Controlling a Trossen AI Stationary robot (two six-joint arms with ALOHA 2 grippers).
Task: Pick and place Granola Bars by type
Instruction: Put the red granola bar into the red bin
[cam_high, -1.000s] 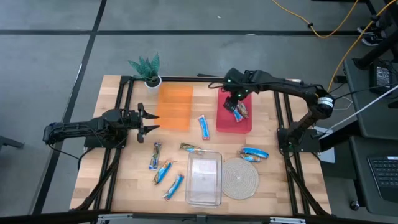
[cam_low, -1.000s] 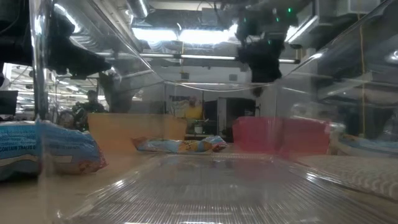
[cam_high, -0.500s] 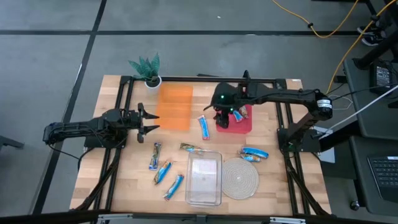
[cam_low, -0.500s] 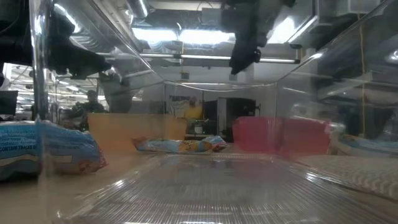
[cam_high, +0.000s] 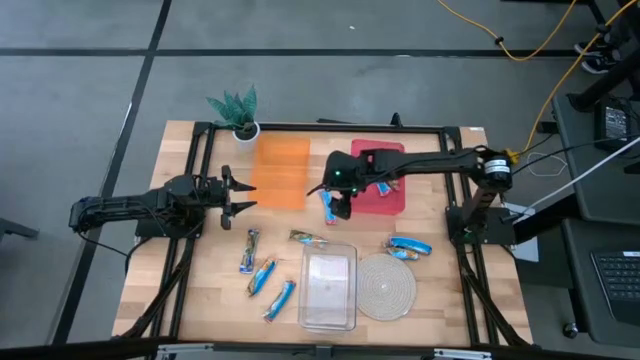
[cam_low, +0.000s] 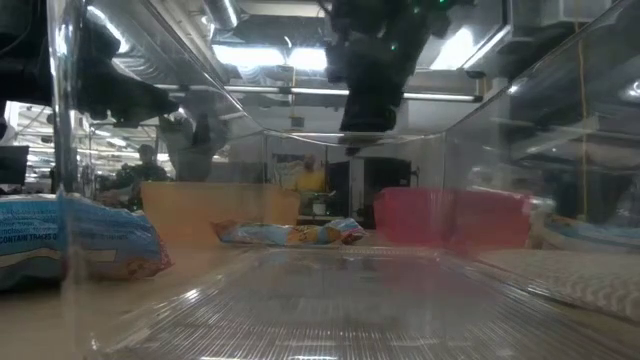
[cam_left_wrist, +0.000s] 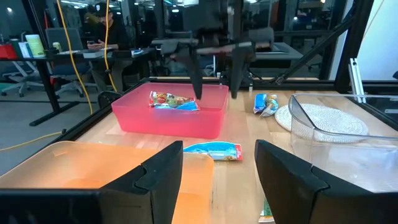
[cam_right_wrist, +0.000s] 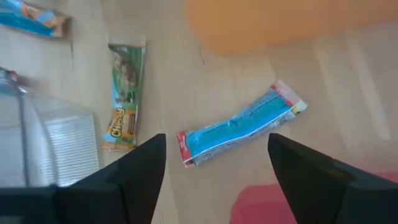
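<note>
At the left of the high view, the left pincer (cam_high: 243, 193) hovers over the table (cam_high: 210, 290), fingers parted and empty, just beside the orange tray (cam_high: 280, 172). Below it, at lower left centre, three granola bars (cam_high: 266, 275) lie loose on the wood. A green-wrapped bar (cam_right_wrist: 125, 95) lies beside the clear tray (cam_high: 329, 290). At centre, the right pincer (cam_high: 336, 203) stands wide open and empty directly above a blue bar (cam_right_wrist: 241, 123), which lies between the orange tray and the red tray (cam_high: 392, 199). The red tray holds two bars (cam_left_wrist: 173, 101). Right of centre, a blue bar (cam_high: 408, 247) lies beside the round woven mat (cam_high: 387, 288).
</note>
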